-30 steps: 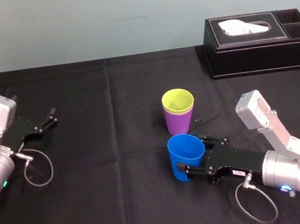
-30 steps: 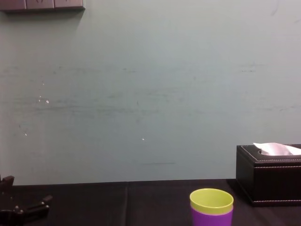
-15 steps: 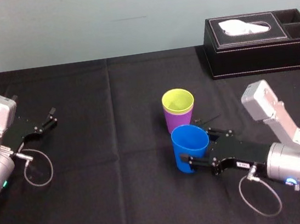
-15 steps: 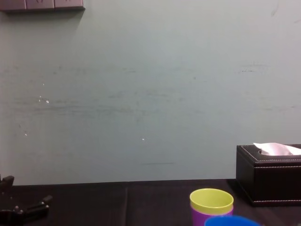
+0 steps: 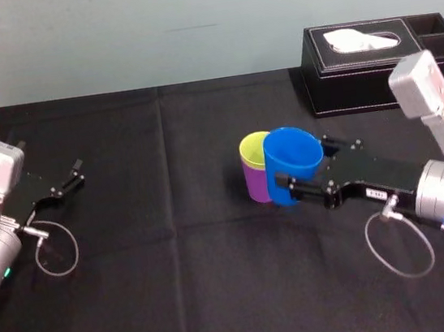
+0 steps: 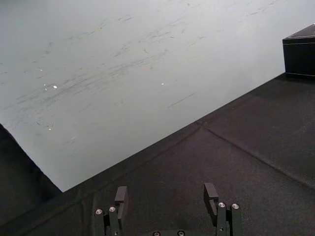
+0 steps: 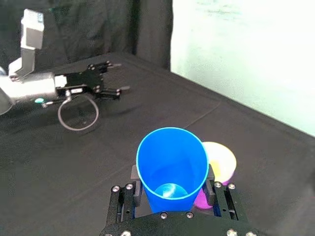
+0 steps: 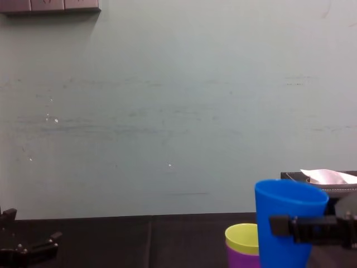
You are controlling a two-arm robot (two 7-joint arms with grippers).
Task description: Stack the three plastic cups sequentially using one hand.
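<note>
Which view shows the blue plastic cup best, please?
The right wrist view: the blue tapered plastic cup shows its mouth and inside, held by the right gripper. Head view: rim and side. Chest view: side. Left gripper parked aside.

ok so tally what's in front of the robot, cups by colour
blue cup: 1, held in the right claw
lime cup: 1, inside the purple one
purple cup: 1
tissue box: 1
total: 4 things, with the left claw open and idle at the table's left
</note>
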